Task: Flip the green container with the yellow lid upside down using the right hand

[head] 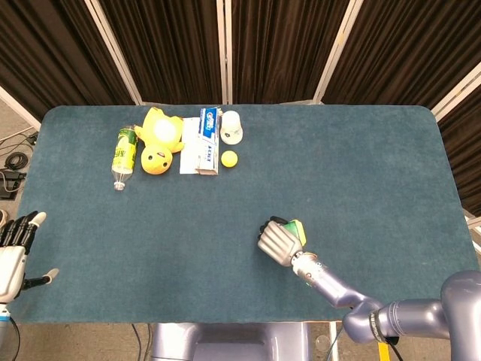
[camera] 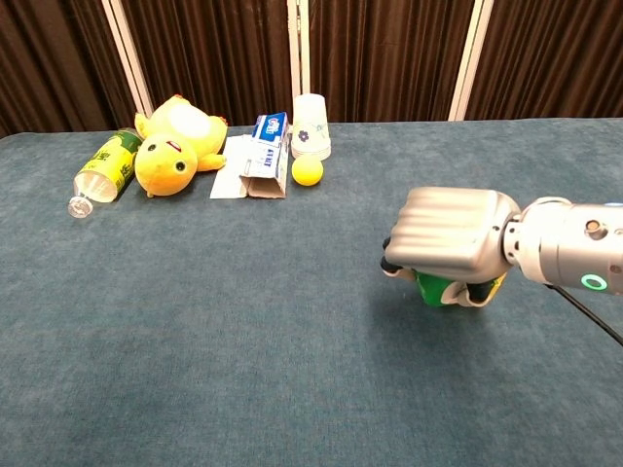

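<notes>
1. The right robot hand (head: 276,242) (camera: 449,236) is wrapped over the green container (head: 286,226) (camera: 440,289), fingers curled down around it in a grasp; only a sliver of green body and the yellow lid (head: 298,229) show past the knuckles.
2. That container sits toward the near middle of the desk (head: 361,173), slightly right of centre. Whether it is raised just off the cloth or resting on it, I cannot tell for certain, even from the chest view.
3. Open blue cloth surrounds the grasp on every side: the whole right half of the desk is bare out to its rounded right edge, and a wide strip lies between the container and the front edge.
4. The left robot hand (head: 13,252) hangs off the desk's near left corner, fingers spread apart and holding nothing, well apart from everything else.
5. All other things cluster at the far left, near the back edge, well clear of the right arm.
6. Counted there: one plastic bottle (head: 124,156) (camera: 103,175) lying on its side, one yellow plush toy (head: 159,141) (camera: 175,143), one blue-and-white box (head: 208,125) (camera: 267,140) resting on a white sheet, one yellow ball (head: 228,159) (camera: 308,171) and one white paper cup (head: 231,126) (camera: 311,125).
7. The ball lies just beside the box's right side, in front of the cup; the bottle lies just left of the plush.
</notes>
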